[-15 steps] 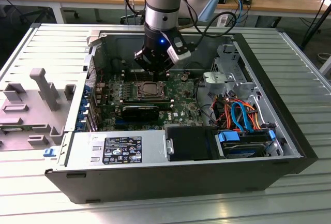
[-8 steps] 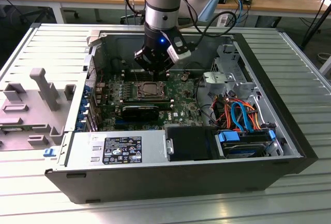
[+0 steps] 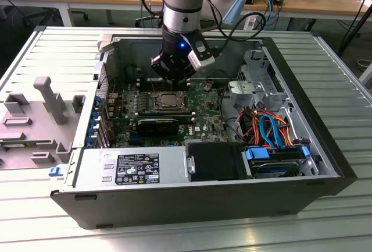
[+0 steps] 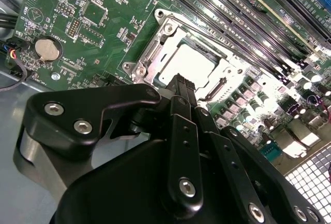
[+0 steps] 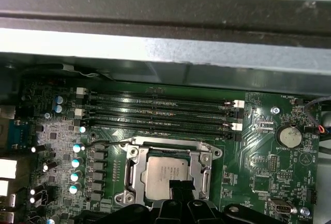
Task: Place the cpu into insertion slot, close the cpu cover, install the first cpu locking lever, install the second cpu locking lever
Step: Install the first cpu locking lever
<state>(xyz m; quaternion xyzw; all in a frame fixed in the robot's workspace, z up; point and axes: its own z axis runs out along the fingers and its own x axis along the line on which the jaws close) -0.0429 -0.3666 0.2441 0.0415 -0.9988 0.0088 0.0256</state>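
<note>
The cpu (image 5: 164, 175) lies flat in the insertion slot (image 5: 170, 142) on the green motherboard (image 4: 93, 12), its silver top showing. The silver cpu cover (image 4: 150, 53) lies down around it as a frame, its side plates (image 5: 132, 175) flanking the chip. My gripper (image 4: 181, 83) hangs just over the cpu's edge with its black fingertips pressed together and nothing between them. In the exterior view the gripper (image 3: 172, 79) is inside the open computer case, right above the cpu (image 3: 169, 99). I cannot tell whether the tips touch the cover.
Long black memory slots (image 5: 160, 113) run beside the socket toward the case wall (image 5: 155, 58). A coin battery (image 4: 46, 49) sits on the board. In the case are a black block (image 3: 157, 125), a power supply (image 3: 131, 167) and drive cables (image 3: 270, 127).
</note>
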